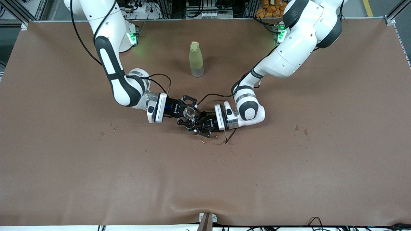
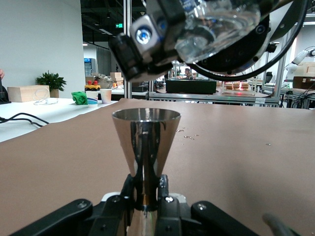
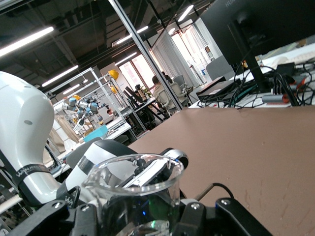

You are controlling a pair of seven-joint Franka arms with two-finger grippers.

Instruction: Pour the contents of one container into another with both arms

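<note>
- Brown cloth covers the bench (image 1: 289,166); a yellow-green bottle (image 1: 196,59) is stood toward the bases.
- Right tool (image 1: 185,113) is clamped on a clear glass (image 1: 189,112), tilted mid-bench.
- Left tool (image 2: 147,199) is pinched on a metal cup (image 2: 146,140), upright below that glass (image 2: 216,27).
- Glass rim (image 3: 133,174) is seen close.

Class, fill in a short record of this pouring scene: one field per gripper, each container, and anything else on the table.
Left gripper: shut on shiny metal cone-shaped cup, upright, low over brown table
Right gripper: shut on clear glass cup, tilted above the metal cup
Also on table: pale green bottle, upright, farther from the front camera than both grippers
</note>
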